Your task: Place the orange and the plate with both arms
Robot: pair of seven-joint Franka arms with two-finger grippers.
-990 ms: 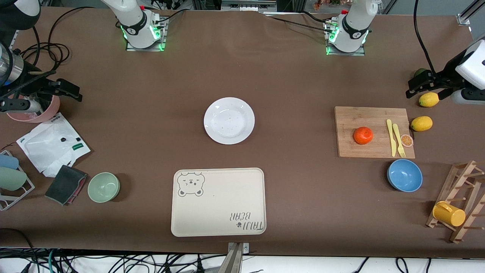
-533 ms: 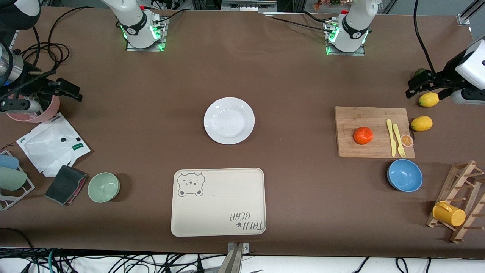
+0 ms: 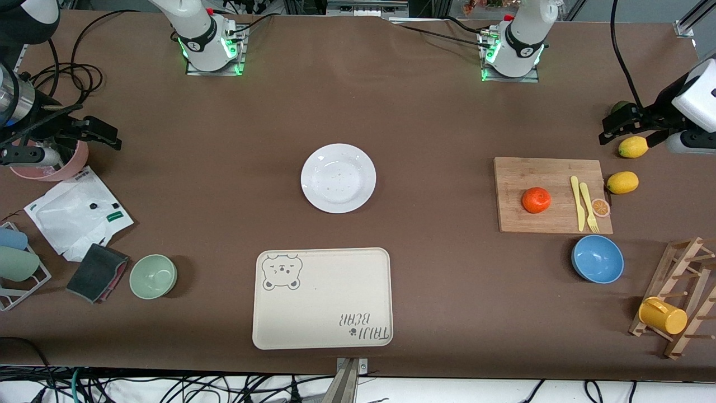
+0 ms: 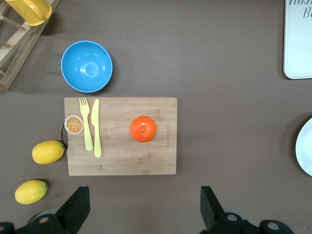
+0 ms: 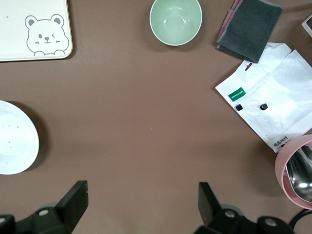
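Note:
The white plate (image 3: 338,178) lies on the brown table near its middle; its edge also shows in the left wrist view (image 4: 306,153) and the right wrist view (image 5: 14,144). The orange (image 3: 536,200) (image 4: 143,128) sits on a wooden cutting board (image 3: 551,221) toward the left arm's end. My left gripper (image 3: 626,124) (image 4: 144,197) hangs open and empty, high over the table's edge by the lemons. Over the right arm's end, my right gripper (image 3: 84,130) (image 5: 141,195) is open with nothing in it.
A beige bear tray (image 3: 323,298) lies nearer the camera than the plate. A yellow knife and fork (image 3: 582,202) share the board; two lemons (image 3: 622,182), a blue bowl (image 3: 597,258) and a mug rack (image 3: 679,296) stand around it. Green bowl (image 3: 152,276), white bag (image 3: 78,212), pink cup (image 3: 53,165).

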